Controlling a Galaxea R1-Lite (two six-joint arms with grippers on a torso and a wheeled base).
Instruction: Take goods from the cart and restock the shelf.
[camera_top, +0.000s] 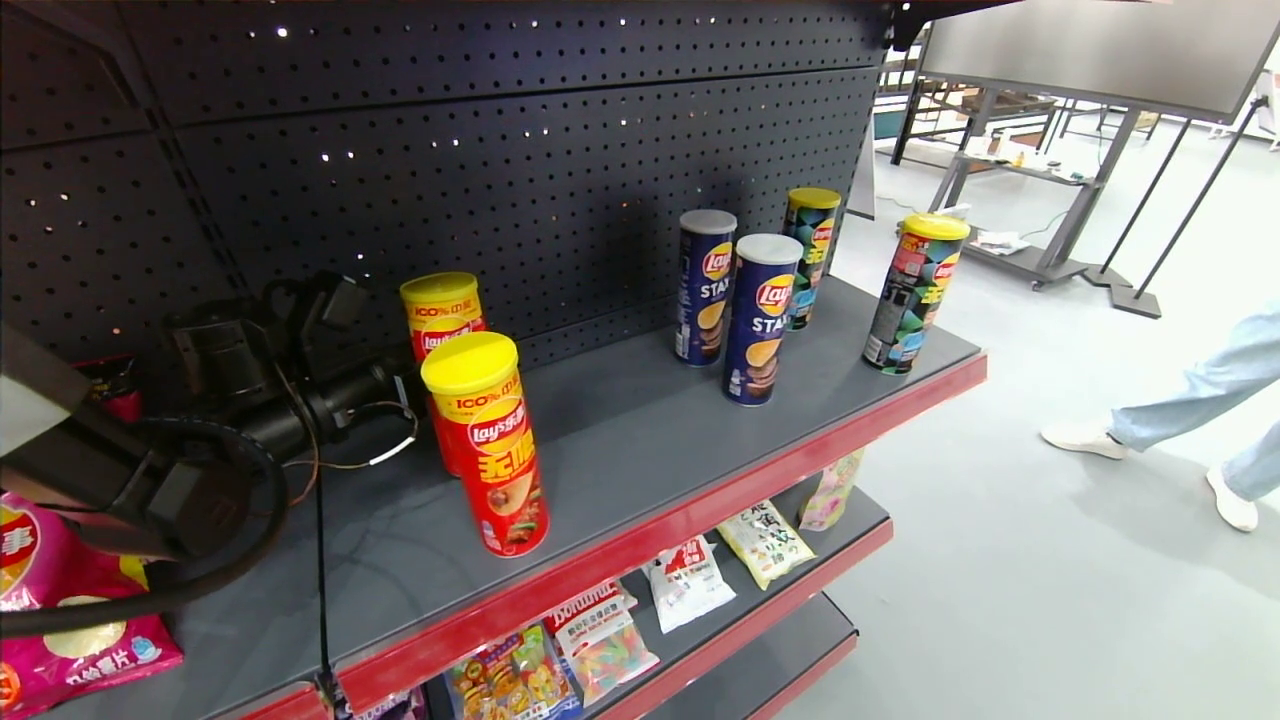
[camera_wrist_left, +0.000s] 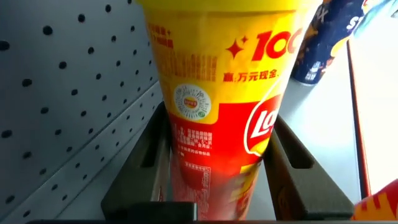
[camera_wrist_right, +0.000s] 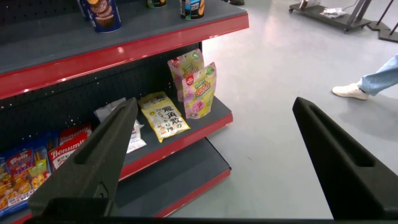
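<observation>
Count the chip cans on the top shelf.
6. Rear red can in the left gripper, front red can before it; two blue cans mid-shelf; two multicoloured cans far right. Others may be hidden.

Floor (camera_top: 1000, 600) smooth, pale grey, faintly reflective. Large grey board (camera_top: 1090, 50) mounted on a dark metal stand (camera_top: 1083, 200) at the far right; thin slanted poles (camera_top: 1196, 200) stand just beside it.

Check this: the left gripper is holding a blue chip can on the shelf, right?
No. The left wrist view shows the left gripper shut on a red and yellow chip can, not a blue one, on the shelf.
</observation>
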